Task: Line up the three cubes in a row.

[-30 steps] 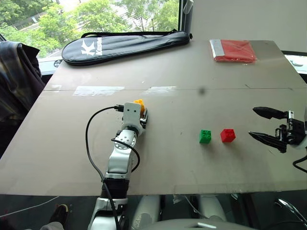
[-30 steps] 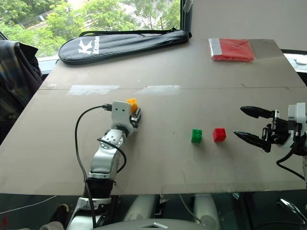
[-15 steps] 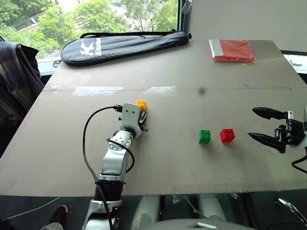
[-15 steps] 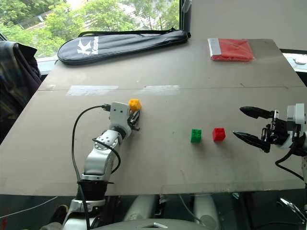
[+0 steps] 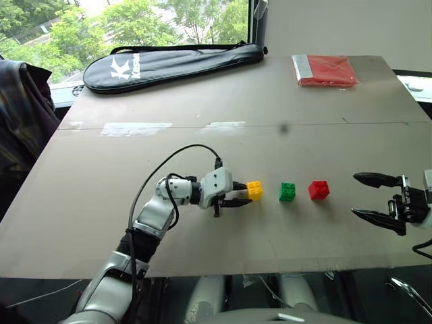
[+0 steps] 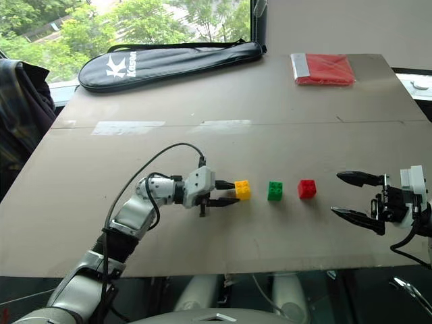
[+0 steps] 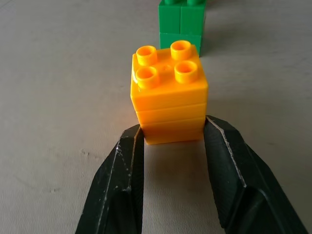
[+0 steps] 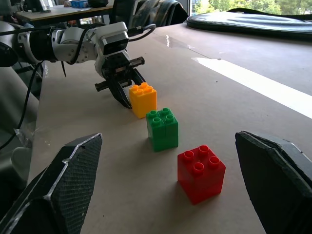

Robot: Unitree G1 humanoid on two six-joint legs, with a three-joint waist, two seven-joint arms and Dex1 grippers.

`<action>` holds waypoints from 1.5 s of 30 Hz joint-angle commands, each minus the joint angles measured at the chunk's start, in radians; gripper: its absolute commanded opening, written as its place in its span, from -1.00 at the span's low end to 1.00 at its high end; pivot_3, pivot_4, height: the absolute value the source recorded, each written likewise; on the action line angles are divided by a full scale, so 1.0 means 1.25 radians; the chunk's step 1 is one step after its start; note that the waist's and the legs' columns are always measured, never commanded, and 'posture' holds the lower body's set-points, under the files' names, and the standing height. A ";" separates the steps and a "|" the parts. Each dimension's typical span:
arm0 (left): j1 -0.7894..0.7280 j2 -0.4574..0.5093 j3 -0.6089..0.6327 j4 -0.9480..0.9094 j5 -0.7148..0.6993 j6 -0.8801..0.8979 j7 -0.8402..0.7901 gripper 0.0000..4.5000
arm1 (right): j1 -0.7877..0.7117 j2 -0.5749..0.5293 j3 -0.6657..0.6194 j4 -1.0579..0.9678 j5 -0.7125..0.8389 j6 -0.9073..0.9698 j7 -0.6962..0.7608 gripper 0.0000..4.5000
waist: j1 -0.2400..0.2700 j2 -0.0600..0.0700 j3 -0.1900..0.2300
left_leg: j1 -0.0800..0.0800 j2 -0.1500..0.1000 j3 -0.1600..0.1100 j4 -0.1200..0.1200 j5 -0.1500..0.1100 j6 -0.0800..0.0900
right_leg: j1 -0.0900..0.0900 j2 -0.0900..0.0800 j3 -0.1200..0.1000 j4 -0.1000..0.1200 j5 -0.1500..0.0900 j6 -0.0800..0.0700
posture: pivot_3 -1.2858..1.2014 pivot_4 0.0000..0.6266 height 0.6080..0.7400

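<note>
Three cubes sit in a row on the brown table (image 5: 202,101): yellow (image 5: 254,190), green (image 5: 287,192), red (image 5: 319,190). My left gripper (image 5: 243,194) points right and is shut on the yellow cube's lower part (image 7: 168,97). One black finger (image 7: 127,161) presses each side of it, and the cube seems to rest on the table. The green cube (image 7: 181,24) stands a short gap beyond it. My right gripper (image 5: 356,195) hovers open to the right of the red cube (image 8: 201,173), pointing left at the row, with nothing between its fingers.
A black racket bag (image 5: 175,62) lies along the far left edge. A flat red packet (image 5: 327,69) lies at the far right corner. A dark garment (image 5: 23,108) hangs off the table's left side. My left arm's black cable (image 5: 169,162) loops above the table.
My left arm swung right and towards the front edge, carrying the yellow cube from left of centre to beside the green cube. Its wrist turned to point right. The right gripper sank slightly.
</note>
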State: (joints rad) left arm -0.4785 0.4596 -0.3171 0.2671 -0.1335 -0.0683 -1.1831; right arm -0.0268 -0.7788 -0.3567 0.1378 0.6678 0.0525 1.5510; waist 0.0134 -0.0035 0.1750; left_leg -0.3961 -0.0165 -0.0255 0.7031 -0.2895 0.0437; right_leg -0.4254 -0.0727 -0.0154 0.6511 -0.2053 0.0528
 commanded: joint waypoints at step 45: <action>0.383 0.069 0.173 -0.353 -0.071 0.223 0.232 0.60 | 0.076 0.072 -0.010 0.080 -0.069 -0.138 -0.064 1.00 | -0.016 0.001 0.000 | 0.007 0.003 0.001 -0.002 0.000 0.000 | 0.004 -0.004 0.002 0.002 -0.001 0.000 | 0.03 -0.52 0.31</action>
State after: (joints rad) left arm -0.1141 0.5455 -0.1258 -0.0742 -0.2579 0.1645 -0.9990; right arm 0.0636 -0.7067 -0.3566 0.2140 0.6136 -0.0723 1.5130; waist -0.0065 -0.0023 0.1746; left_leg -0.3875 -0.0136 -0.0250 0.7003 -0.2898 0.0435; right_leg -0.4205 -0.0777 -0.0124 0.6531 -0.2065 0.0518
